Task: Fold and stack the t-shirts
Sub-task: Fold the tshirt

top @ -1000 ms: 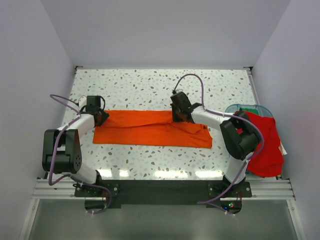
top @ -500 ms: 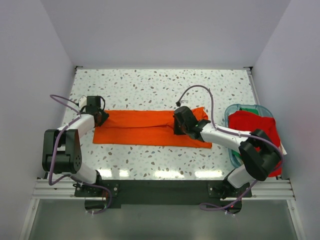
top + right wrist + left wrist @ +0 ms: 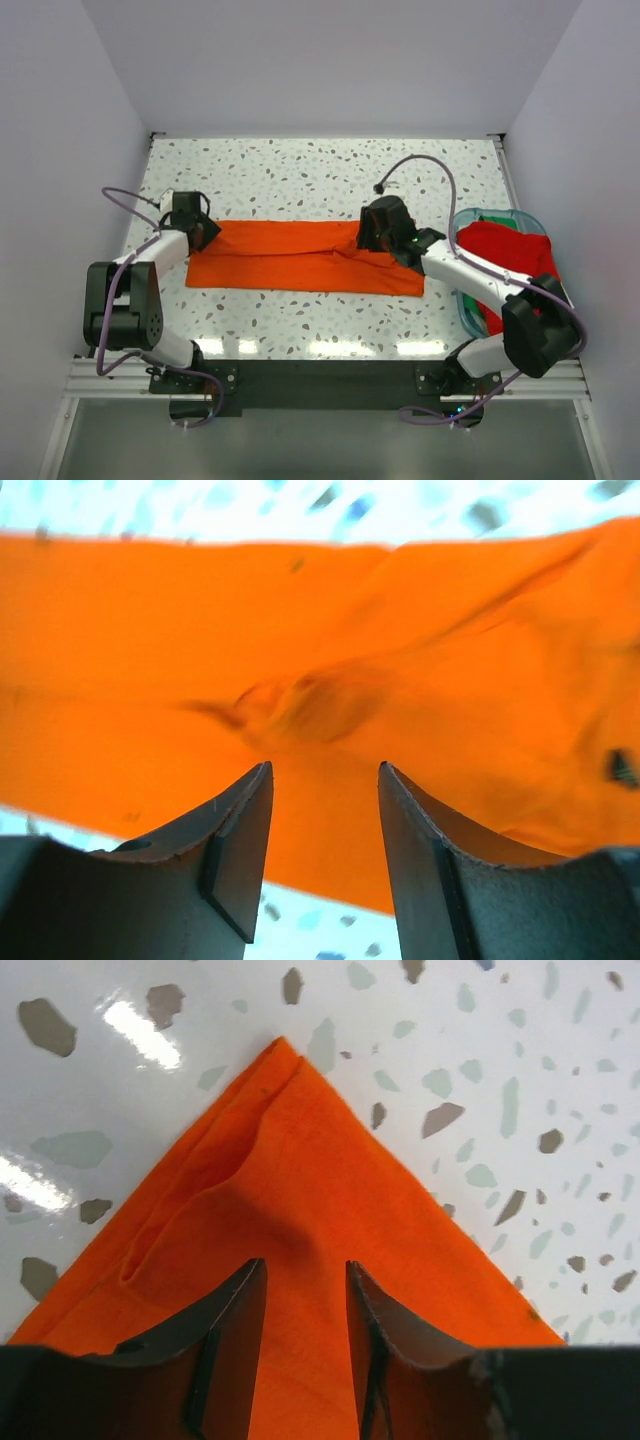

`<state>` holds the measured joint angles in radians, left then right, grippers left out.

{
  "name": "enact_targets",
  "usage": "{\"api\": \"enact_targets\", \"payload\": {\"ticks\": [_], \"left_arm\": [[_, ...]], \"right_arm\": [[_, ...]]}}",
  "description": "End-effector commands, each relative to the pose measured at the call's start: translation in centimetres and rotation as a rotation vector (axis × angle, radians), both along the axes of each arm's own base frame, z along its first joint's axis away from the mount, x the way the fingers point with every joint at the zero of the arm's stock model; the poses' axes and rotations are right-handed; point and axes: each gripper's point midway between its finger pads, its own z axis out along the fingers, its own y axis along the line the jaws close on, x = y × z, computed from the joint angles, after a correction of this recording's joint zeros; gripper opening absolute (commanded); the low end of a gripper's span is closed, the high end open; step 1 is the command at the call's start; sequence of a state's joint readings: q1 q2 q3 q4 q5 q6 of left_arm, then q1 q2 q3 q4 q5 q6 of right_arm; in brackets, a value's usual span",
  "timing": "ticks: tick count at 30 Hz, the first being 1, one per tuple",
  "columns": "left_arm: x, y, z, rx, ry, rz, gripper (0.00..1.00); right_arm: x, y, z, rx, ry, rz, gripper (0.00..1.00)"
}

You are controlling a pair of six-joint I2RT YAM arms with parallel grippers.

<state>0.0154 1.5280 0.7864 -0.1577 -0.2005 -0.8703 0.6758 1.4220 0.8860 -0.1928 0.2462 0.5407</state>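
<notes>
Orange t-shirt (image 3: 300,257) lies as a long folded strip across the middle of the worktop (image 3: 300,175). From above, my left gripper (image 3: 205,232) sits on its left end. The wrist view adds a narrow gap straddling that corner; pinched or not, I cannot tell. My right gripper (image 3: 325,772) hangs over the right part, jaws apart and empty above a crumpled dimple. Only the top view catches the red t-shirt (image 3: 515,255) in the bin (image 3: 478,216) at the right edge.

Orange t-shirt (image 3: 300,260), long flat strip; red t-shirt (image 3: 515,265) bunched rightward.
</notes>
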Motion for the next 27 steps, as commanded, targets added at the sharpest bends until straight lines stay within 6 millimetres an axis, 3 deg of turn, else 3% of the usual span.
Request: {"api": "enact_targets", "payload": {"ticks": [1,2,4,9,11,12,16,18,19,22,27], "left_arm": [[3.0,-1.5,4.4,-0.003,-0.192,-0.129,0.43],[3.2,-3.8,5.0,-0.005,-0.201,-0.201,0.45],[4.5,-6.2,6.7,0.013,-0.242,-0.310,0.51],[5.8,-16.5,10.3,0.016,-0.362,-0.644,0.58],[5.1,-20.9,10.1,-0.004,-0.375,-0.773,0.60],[4.9,-22.6,10.8,-0.016,-0.400,-0.838,0.62],[3.3,-29.4,10.0,-0.031,-0.398,-1.047,0.64],[3.1,-31.6,10.5,-0.017,-0.418,-1.113,0.65],[2.4,-33.1,9.5,-0.019,-0.399,-1.157,0.65],[1.6,-35.6,8.9,-0.009,-0.393,-1.225,0.65],[1.2,-37.7,7.1,0.018,-0.355,-1.279,0.65]], "right_arm": [[2.6,-5.7,1.4,-0.054,-0.007,-0.149,0.49],[2.7,-6.6,1.2,-0.056,-0.001,-0.169,0.48],[2.7,-8.7,0.4,-0.054,0.029,-0.220,0.47],[2.5,-10.8,-1.5,-0.008,0.116,-0.255,0.44],[2.4,-10.8,-2.1,0.010,0.143,-0.253,0.44],[2.3,-10.8,-2.3,0.014,0.151,-0.255,0.44],[1.8,-11.0,-3.3,0.028,0.184,-0.259,0.43],[1.4,-10.9,-3.9,0.040,0.202,-0.260,0.43],[1.4,-10.7,-3.9,0.049,0.199,-0.258,0.43],[1.0,-10.8,-4.6,0.054,0.213,-0.263,0.42],[0.8,-11.0,-5.6,0.050,0.227,-0.273,0.42]]}}
